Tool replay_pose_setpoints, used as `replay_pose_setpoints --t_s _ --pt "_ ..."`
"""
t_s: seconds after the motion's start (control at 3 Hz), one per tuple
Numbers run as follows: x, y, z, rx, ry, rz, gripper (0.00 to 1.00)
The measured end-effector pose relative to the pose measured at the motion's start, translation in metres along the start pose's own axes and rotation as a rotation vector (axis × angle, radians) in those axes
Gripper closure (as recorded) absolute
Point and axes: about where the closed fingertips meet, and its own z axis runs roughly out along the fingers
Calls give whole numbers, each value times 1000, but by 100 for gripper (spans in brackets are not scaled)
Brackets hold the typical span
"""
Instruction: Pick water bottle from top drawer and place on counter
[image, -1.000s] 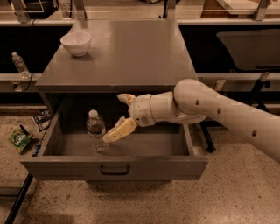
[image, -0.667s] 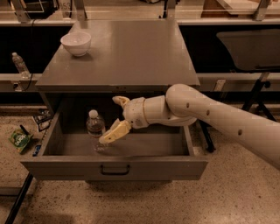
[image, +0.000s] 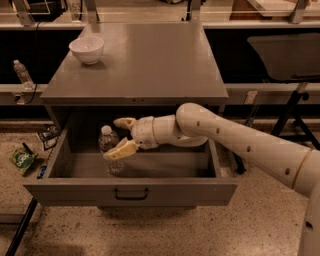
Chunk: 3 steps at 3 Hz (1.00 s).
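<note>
Clear water bottle (image: 106, 141), flanked by spread hand (image: 112, 138)

Dim light, claw (image: 110, 139) in shadowed drawer (image: 75, 193)

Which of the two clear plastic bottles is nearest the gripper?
The clear white-capped water bottle standing in the open grey top drawer; the gripper is open beside it. The other bottle stands far left.

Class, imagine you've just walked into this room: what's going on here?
A robot arm reaches into the open top drawer. Its gripper is open, with a finger on either side of the water bottle, which stands upright on the drawer floor, not yet lifted. The counter above holds a white bowl near its back left corner.
</note>
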Motion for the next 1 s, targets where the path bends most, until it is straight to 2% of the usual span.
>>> replay_pose_setpoints --t_s 0.33,0.67,1.0 --pt "6 -4 12 -16 -20 8 46" --pt "6 -6 15 -25 -84 11 77" --pt "-1 -6 2 1 -120 11 98"
